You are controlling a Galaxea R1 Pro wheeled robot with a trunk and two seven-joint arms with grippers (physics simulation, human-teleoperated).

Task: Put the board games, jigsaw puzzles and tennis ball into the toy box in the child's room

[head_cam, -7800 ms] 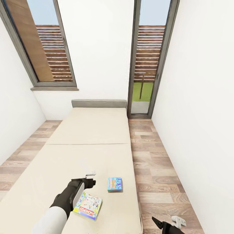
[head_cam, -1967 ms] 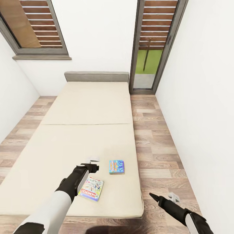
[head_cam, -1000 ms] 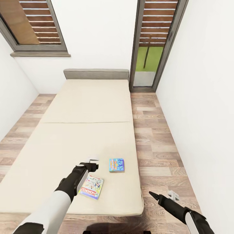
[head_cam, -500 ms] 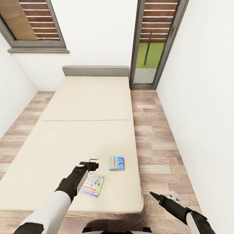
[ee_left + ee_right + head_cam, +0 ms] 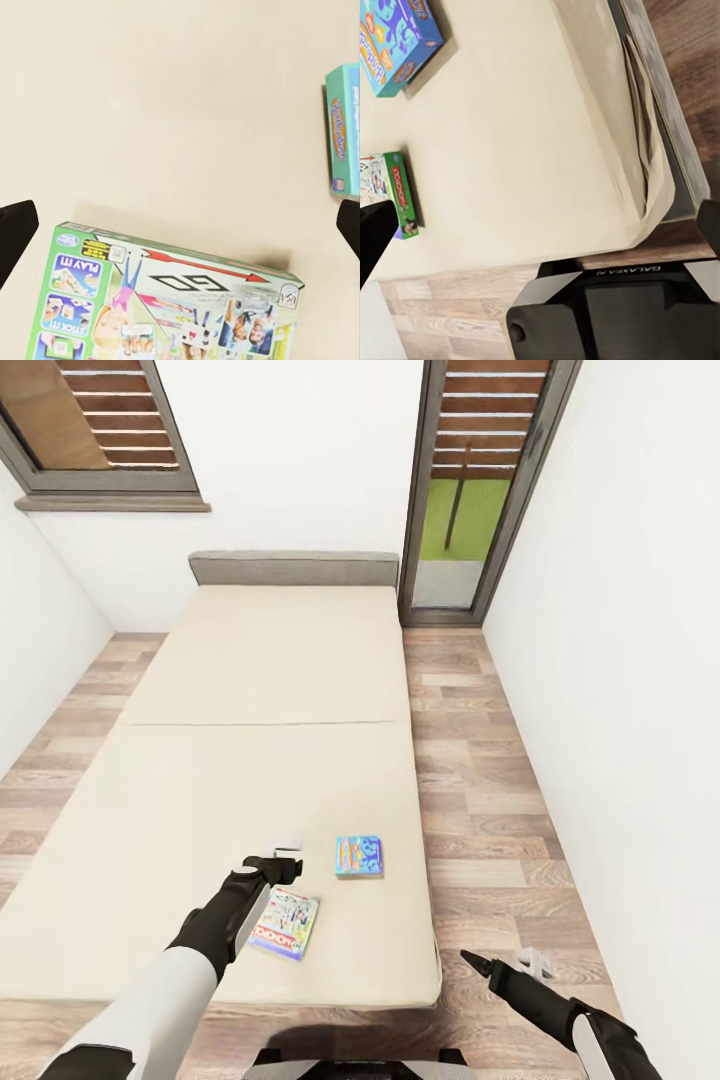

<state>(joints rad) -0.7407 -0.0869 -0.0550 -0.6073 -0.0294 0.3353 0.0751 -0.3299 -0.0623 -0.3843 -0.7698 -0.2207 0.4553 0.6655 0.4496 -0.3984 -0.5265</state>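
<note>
Two board games lie on the bed (image 5: 270, 760) near its foot end. One is a green-edged Monopoly box (image 5: 285, 923), the other a blue-and-orange box (image 5: 359, 856). My left gripper (image 5: 283, 855) hangs open over the mattress just beyond the Monopoly box (image 5: 172, 307), nothing between its fingers; the blue box (image 5: 345, 131) lies off to one side. My right gripper (image 5: 500, 962) is open over the floor beside the bed's corner. The right wrist view shows the blue box (image 5: 394, 41) and the Monopoly box (image 5: 394, 191). Table, toy box, puzzles and tennis ball are out of view.
A grey headboard (image 5: 293, 567) stands at the bed's far end, below a window (image 5: 95, 430) and next to a glass door (image 5: 470, 490). Wood floor (image 5: 480, 780) runs between bed and right wall (image 5: 620, 660). My dark base (image 5: 615, 315) sits at the bed's foot.
The whole picture has shifted: the camera has drawn back and tilted down, so more of the bed's foot edge shows. Both arms and both game boxes keep their places.
</note>
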